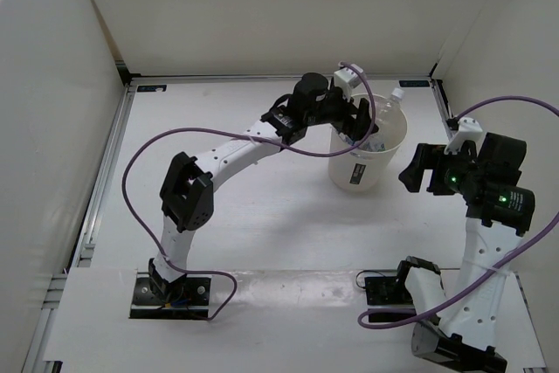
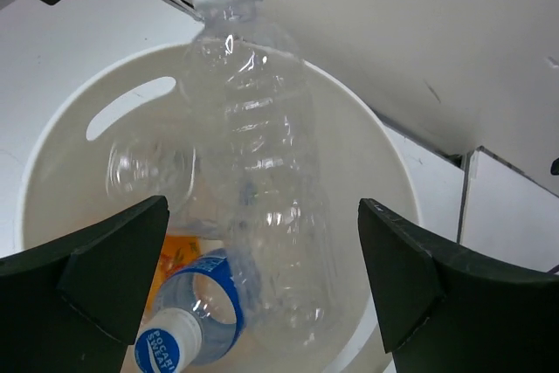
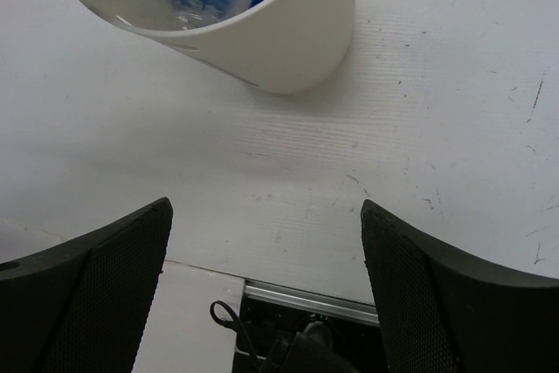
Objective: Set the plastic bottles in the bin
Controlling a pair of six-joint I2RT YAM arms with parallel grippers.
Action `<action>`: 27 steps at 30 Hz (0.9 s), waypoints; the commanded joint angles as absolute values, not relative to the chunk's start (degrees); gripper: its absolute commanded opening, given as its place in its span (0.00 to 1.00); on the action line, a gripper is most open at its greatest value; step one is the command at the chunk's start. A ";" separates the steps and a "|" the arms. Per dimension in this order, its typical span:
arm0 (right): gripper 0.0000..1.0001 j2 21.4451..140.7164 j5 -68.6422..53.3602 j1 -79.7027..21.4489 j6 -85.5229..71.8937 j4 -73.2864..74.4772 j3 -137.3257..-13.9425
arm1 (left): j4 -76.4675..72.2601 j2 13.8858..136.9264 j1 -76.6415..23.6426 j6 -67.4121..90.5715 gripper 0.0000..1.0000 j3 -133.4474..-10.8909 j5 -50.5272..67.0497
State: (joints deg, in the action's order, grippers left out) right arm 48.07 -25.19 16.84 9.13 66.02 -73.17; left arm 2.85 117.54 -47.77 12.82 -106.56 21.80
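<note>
The cream-white bin (image 1: 354, 172) stands at the back right of the table. The plain clear bottle (image 2: 262, 163) leans inside it, base down, and its white cap (image 1: 398, 94) pokes above the far rim. A blue-labelled bottle (image 2: 196, 307) lies on the bin floor, and another clear bottle (image 2: 148, 168) lies behind it. My left gripper (image 1: 362, 128) hovers over the bin (image 2: 65, 181), open and empty, with the fingers either side of the leaning bottle and apart from it. My right gripper (image 1: 417, 172) is open and empty to the right of the bin (image 3: 297, 32).
White walls enclose the table at the back and on both sides. A dark metal rail (image 3: 349, 303) and cables run along the near edge under the right gripper. An orange patch (image 2: 175, 255) shows on the bin floor beside the blue label.
</note>
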 commanded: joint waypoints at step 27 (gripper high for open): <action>0.90 52.29 -7.03 6.95 4.40 54.05 -69.17 | 18.02 61.27 -5.55 11.88 1.00 -61.56 -7.11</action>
